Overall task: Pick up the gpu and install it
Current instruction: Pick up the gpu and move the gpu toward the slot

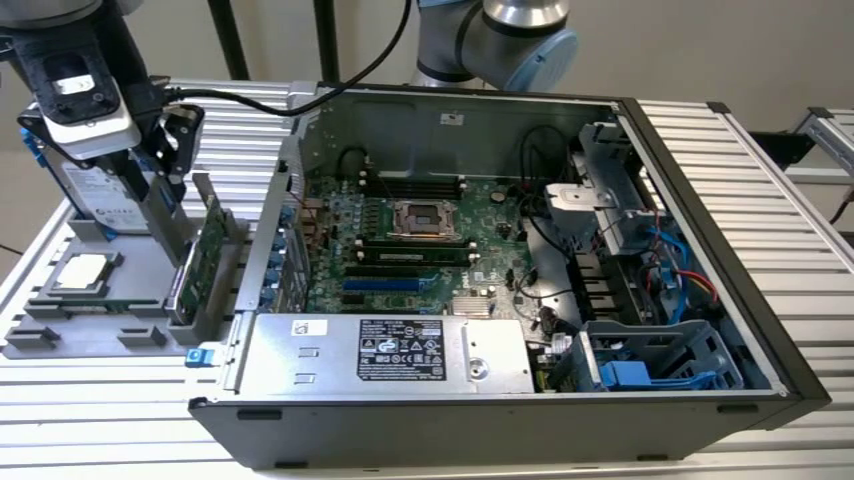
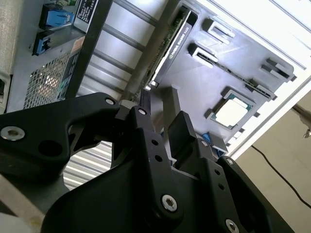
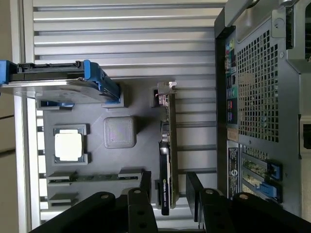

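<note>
Exterior view: gripper [image 1: 167, 178] hangs over the grey parts tray [image 1: 80, 335] at the exterior view's left, just beside the open PC case [image 1: 534, 300]. The gpu [image 1: 200, 265] stands on edge in a tray slot, green board side showing, close by the case wall. CPU chip [image 1: 83, 272] lies flat on the tray. Hard drive [image 1: 91, 195] stands upright behind the gripper.

Second wrist view: gripper [image 2: 163, 114] w/ black fingers [image 2: 182, 133] pointing at the tray; gpu [image 2: 170, 46] seen edge-on beyond them, CPU chip [image 2: 234, 110] off to one side.

First wrist view: gpu [image 3: 166, 145] edge-on, silver bracket at its far end. Gripper [image 3: 170, 187] jaws are spread, one finger [image 3: 194, 191] on each side of the card w/ a gap both sides, so no contact and nothing pinched. Hard drive [image 3: 58, 83] w/ blue trim and CPU chip [image 3: 68, 146] sit on the tray [image 3: 119, 99]; PC case [image 3: 262, 97] rear grille alongside.
</note>
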Controlling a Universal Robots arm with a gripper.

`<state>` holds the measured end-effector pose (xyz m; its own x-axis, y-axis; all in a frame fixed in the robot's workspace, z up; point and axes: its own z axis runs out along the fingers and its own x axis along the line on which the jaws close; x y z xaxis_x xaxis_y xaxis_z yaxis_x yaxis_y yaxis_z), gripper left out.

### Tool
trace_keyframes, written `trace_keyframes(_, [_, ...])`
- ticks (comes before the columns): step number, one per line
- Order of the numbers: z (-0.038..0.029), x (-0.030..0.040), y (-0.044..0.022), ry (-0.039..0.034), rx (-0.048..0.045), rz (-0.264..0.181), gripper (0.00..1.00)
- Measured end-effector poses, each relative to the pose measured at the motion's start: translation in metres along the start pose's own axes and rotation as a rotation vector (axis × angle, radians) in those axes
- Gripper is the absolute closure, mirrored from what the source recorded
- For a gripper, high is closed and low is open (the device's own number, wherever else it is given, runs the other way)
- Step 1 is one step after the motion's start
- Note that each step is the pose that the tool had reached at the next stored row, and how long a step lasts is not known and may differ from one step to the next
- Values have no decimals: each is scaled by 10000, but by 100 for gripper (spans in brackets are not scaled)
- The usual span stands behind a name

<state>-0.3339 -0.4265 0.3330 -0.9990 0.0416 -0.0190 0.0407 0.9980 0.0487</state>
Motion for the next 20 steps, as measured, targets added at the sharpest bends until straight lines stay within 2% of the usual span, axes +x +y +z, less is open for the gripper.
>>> trace_keyframes(20, [95, 2, -5, -1, -1, 0, 0])
